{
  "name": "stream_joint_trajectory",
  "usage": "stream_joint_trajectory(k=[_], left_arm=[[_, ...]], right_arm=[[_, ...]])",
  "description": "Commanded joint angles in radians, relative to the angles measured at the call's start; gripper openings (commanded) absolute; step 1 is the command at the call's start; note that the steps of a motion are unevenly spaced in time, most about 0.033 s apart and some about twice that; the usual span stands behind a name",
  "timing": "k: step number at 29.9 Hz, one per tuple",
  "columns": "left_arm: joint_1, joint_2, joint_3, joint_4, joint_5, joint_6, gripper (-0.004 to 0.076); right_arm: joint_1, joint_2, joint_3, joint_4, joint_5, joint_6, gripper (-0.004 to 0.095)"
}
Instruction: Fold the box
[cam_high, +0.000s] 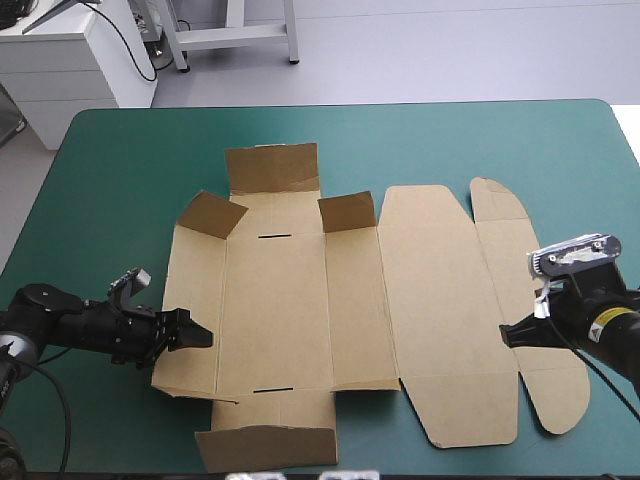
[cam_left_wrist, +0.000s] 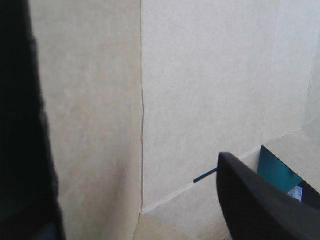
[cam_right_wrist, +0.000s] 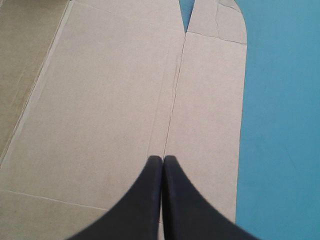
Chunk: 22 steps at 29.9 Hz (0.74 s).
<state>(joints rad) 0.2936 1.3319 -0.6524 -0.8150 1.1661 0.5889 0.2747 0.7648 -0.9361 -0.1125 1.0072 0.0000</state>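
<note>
Brown box (cam_high: 300, 300) mostly flat, nothing inside, far flaps raised; left gripper (cam_high: 195, 331) fingers spread, right gripper (cam_right_wrist: 162, 160) pressed together.

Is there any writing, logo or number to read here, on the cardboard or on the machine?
No text here can be read.
The box: plain brown board, no print showing.
A small yellow sticker on the right arm: too small to read.
</note>
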Motion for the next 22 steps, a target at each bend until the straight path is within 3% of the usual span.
stream_joint_trajectory(k=[1, 5, 11, 16, 22], left_arm=[[-0.014, -0.011, -0.02, -0.058, 0.013, -0.006, 0.0459], [-0.014, -0.011, -0.02, -0.058, 0.013, -0.006, 0.0388], [-0.014, -0.011, -0.02, -0.06, -0.017, -0.018, -0.001], [-0.014, -0.011, -0.02, -0.06, -0.009, -0.01, -0.0008], [-0.014, -0.013, -0.066, -0.075, 0.048, 0.175, -0.0008]], right_arm=[[-0.005, -0.006, -0.026, -0.01, -0.054, -0.006, -0.0016], [-0.005, -0.006, -0.026, -0.01, -0.054, -0.006, -0.0016], [-0.005, -0.006, -0.026, -0.01, -0.052, -0.006, -0.0016], [-0.005, -0.006, -0.026, -0.01, -0.052, -0.006, -0.0016], [-0.005, -0.006, -0.026, -0.01, -0.052, -0.006, -0.0016]])
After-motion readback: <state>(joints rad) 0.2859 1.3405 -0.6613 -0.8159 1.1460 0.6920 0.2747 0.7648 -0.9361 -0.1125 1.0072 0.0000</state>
